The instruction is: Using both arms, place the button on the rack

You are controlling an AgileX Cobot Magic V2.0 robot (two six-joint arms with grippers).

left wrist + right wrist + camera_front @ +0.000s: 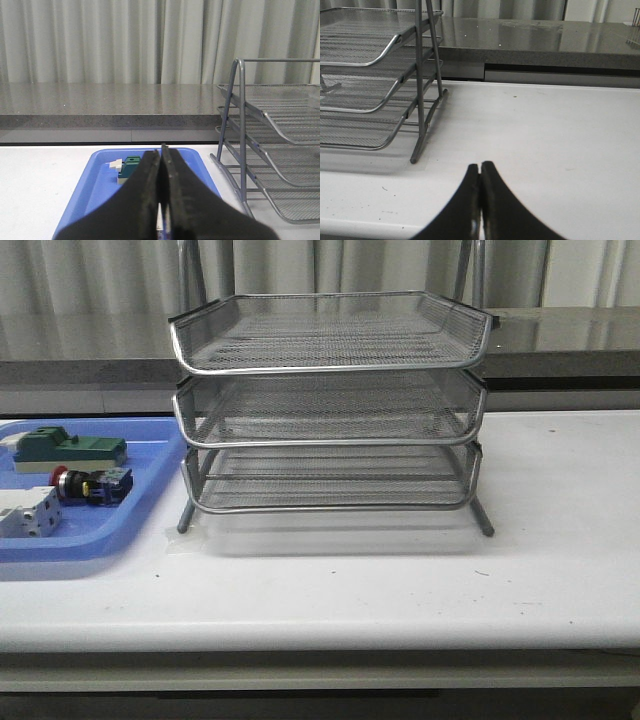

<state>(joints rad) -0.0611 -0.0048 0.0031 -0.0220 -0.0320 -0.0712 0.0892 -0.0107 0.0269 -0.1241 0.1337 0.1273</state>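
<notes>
The button (91,484), with red cap and black body with blue and yellow bits, lies on its side in the blue tray (120,530) at the left in the front view. The three-tier silver wire rack (330,400) stands in the middle of the table; it also shows in the left wrist view (280,150) and the right wrist view (375,90). My left gripper (161,150) is shut and empty above the near end of the blue tray (100,190); its fingers hide the button. My right gripper (480,166) is shut and empty over bare table to the right of the rack. Neither arm shows in the front view.
A green block (68,449) lies at the back of the blue tray and also shows in the left wrist view (131,167). A white-grey block (28,513) lies at the tray's front left. A grey counter (560,335) runs behind the white table (400,590).
</notes>
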